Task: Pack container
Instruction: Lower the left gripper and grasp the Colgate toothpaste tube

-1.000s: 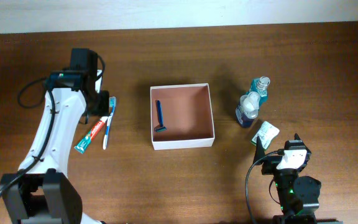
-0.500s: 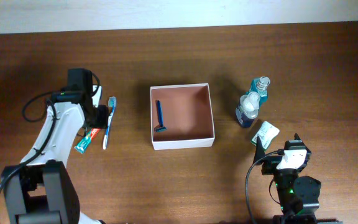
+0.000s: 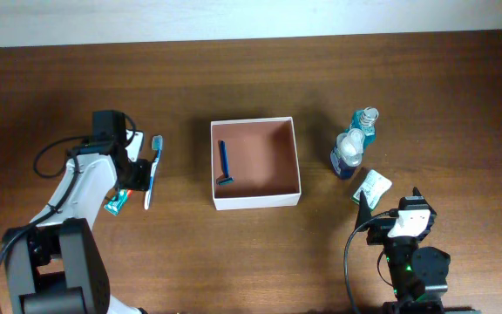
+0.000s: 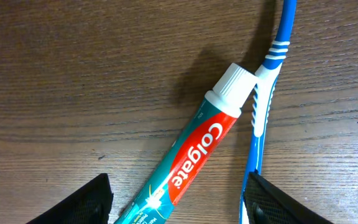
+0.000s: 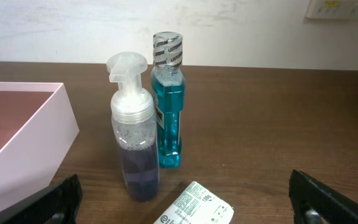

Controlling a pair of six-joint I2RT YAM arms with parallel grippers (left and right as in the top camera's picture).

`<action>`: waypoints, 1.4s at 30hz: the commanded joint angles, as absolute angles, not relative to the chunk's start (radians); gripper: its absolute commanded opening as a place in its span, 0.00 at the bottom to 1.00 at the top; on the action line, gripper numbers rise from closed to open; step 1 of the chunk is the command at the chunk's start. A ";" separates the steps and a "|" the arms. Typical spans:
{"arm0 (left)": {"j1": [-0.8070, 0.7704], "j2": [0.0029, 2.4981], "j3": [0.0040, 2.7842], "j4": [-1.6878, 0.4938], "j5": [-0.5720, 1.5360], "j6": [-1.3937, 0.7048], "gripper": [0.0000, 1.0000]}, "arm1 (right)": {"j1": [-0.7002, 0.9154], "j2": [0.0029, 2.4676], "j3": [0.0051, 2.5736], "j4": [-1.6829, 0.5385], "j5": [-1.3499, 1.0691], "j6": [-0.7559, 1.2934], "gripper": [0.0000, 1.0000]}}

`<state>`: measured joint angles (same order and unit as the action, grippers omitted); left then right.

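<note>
The container [image 3: 296,157], a white-walled box with a reddish-brown inside, stands mid-table with a blue razor [image 3: 224,164] lying in it. Left of it lie a Colgate toothpaste tube [image 4: 194,155] and a blue-white toothbrush [image 4: 264,102], touching near the cap. My left gripper [image 3: 127,177] hangs open right over them. The tube's lower part lies between its jaws [image 4: 178,190], and the right finger sits over the toothbrush handle. My right gripper [image 3: 390,204] rests open at the front right, empty, facing a white packet [image 5: 197,208].
A clear pump bottle [image 5: 132,130] and a teal mouthwash bottle [image 5: 168,106] stand upright right of the container's white wall [image 5: 39,127]. The packet [image 3: 372,185] lies just in front of them. The toothbrush [image 3: 153,170] lies lengthwise beside the half-hidden tube [image 3: 117,201].
My left gripper has moved toward the table's front, from behind the toothpaste to right over it, and its jaws have opened wider. The right arm has not moved.
</note>
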<state>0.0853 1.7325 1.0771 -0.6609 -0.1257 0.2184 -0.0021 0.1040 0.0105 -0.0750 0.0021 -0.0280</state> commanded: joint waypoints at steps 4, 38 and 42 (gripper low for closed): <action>0.091 1.763 1.074 -0.654 -0.083 0.261 0.66 | -0.001 0.104 0.006 -0.082 0.011 -0.030 0.98; 0.090 1.833 1.074 -0.623 -0.002 0.229 0.34 | -0.001 0.104 0.006 -0.082 0.011 -0.030 0.98; 0.090 1.833 1.074 -0.621 0.006 0.229 0.33 | -0.001 0.104 0.006 -0.082 0.011 -0.030 0.98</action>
